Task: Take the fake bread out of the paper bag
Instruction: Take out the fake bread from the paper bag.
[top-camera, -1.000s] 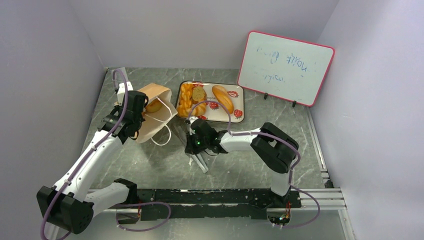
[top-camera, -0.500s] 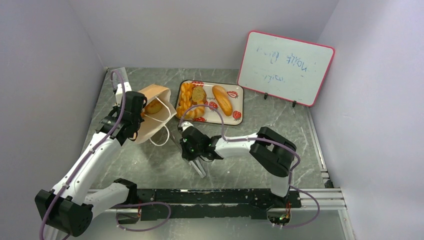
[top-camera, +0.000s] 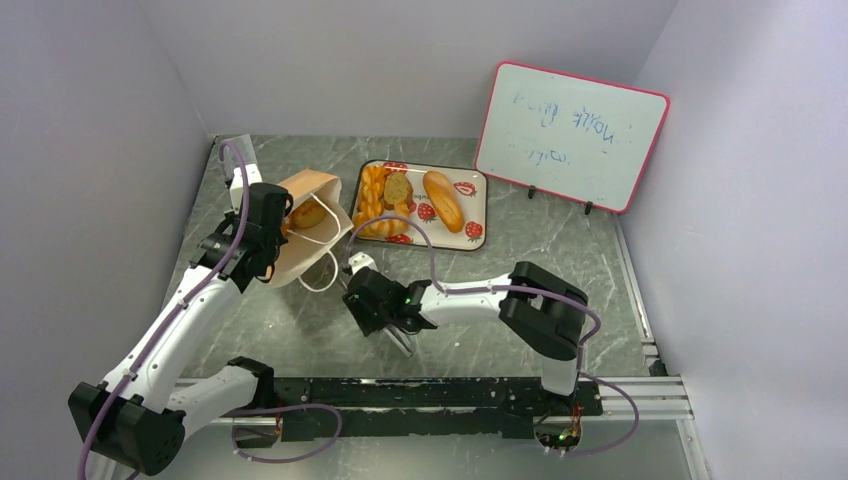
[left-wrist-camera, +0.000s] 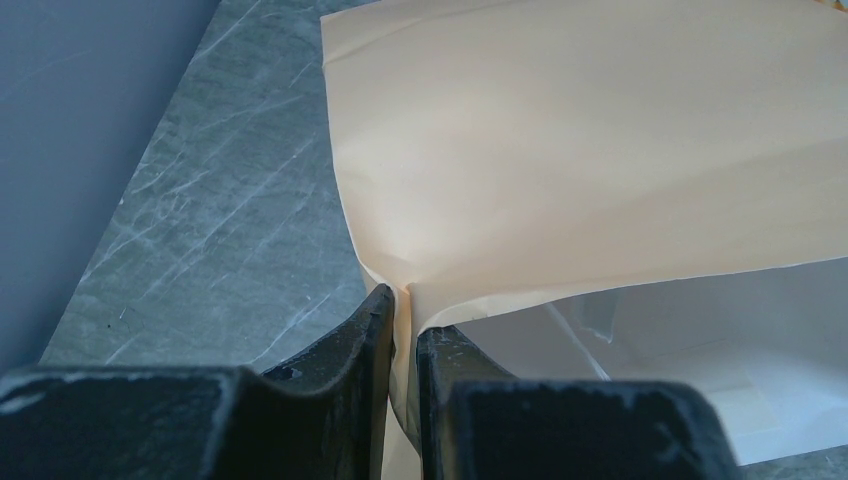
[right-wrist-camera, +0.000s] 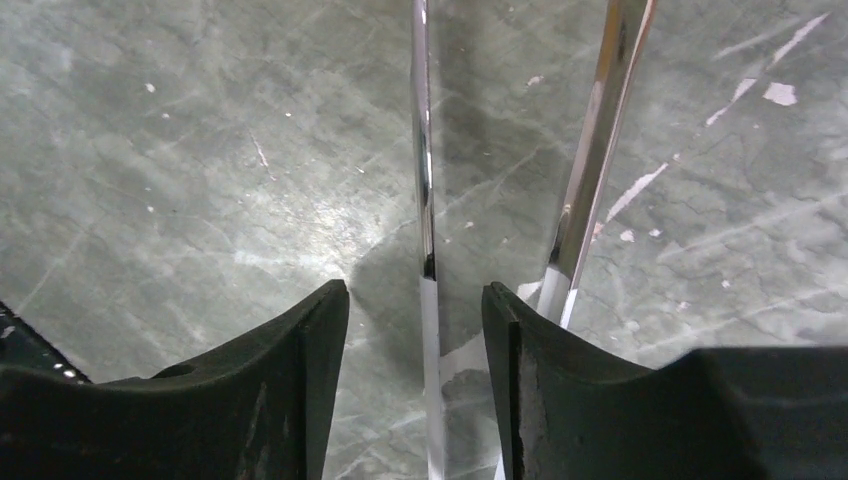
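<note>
The tan paper bag (top-camera: 312, 232) lies tipped on the table, mouth toward the tray. One golden fake bread (top-camera: 307, 212) shows inside the mouth. My left gripper (top-camera: 276, 216) is shut on the bag's rim; in the left wrist view the paper bag (left-wrist-camera: 600, 150) is pinched flat in the gripper (left-wrist-camera: 403, 300). More fake bread lies on the tray: a braided twist (top-camera: 370, 195), a round slice (top-camera: 398, 187) and an oblong loaf (top-camera: 445, 198). My right gripper (top-camera: 378, 318) is low over the table, open (right-wrist-camera: 415, 300), holding no bread.
Silver tongs (right-wrist-camera: 424, 180) lie on the table under my right gripper, one blade between the jaws and the other outside the right finger. The strawberry-print tray (top-camera: 476, 183) sits behind. A pink-framed whiteboard (top-camera: 570, 135) leans at the back right.
My right gripper has moved left and toward the near edge along the tongs, and its jaws have opened. The left gripper keeps its hold on the bag, barely moved.
</note>
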